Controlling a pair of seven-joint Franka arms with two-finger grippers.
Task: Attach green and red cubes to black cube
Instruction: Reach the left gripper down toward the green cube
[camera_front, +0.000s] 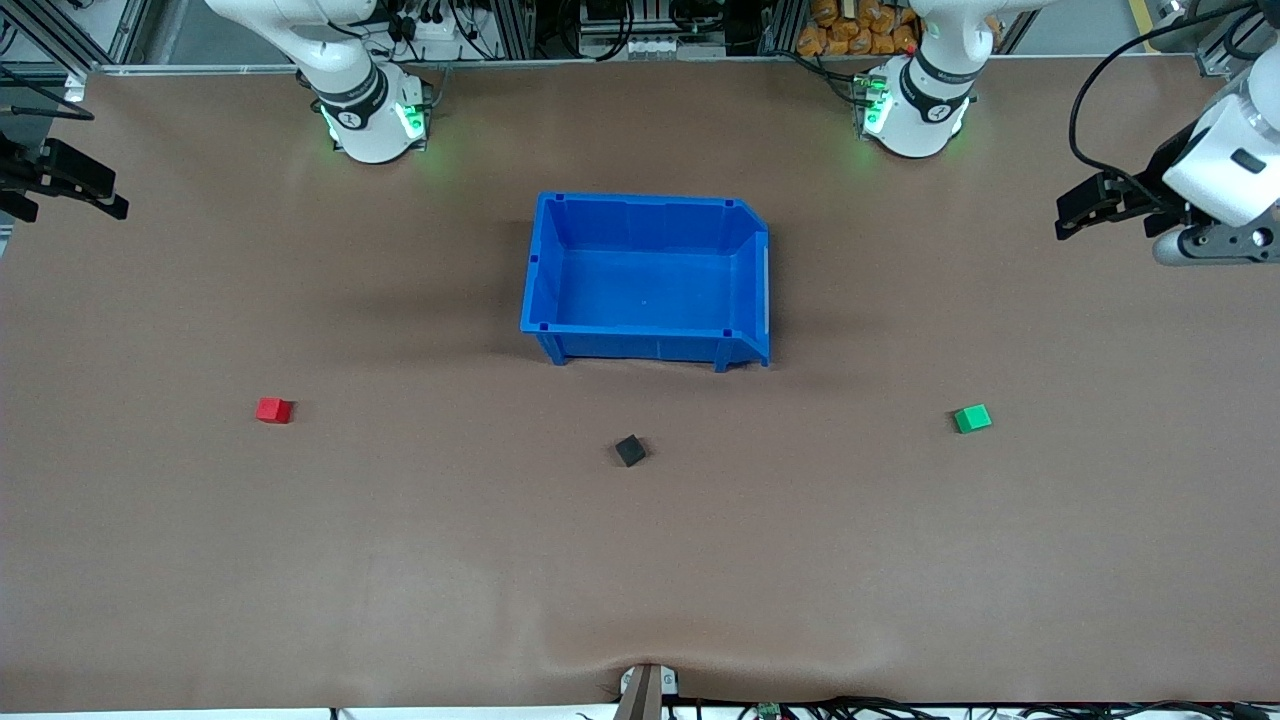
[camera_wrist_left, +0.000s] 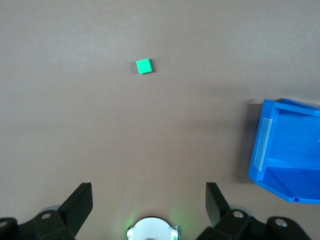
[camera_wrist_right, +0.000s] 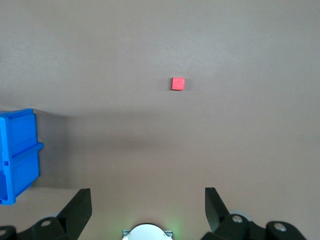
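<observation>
The black cube (camera_front: 630, 450) lies on the brown table, nearer to the front camera than the blue bin. The red cube (camera_front: 273, 410) (camera_wrist_right: 178, 83) rests toward the right arm's end, the green cube (camera_front: 972, 418) (camera_wrist_left: 144, 66) toward the left arm's end. All three stand apart from one another. My left gripper (camera_front: 1078, 213) (camera_wrist_left: 149, 200) hangs open and empty high over the table's left-arm end. My right gripper (camera_front: 75, 185) (camera_wrist_right: 148, 202) hangs open and empty high over the right-arm end. Neither gripper is close to a cube.
A large blue bin (camera_front: 640, 345) (camera_wrist_left: 265, 145) (camera_wrist_right: 20, 150) stands empty mid-table, between the cubes and the arm bases. The right arm's base (camera_front: 372, 115) and the left arm's base (camera_front: 915, 110) glow green at the table's edge farthest from the front camera.
</observation>
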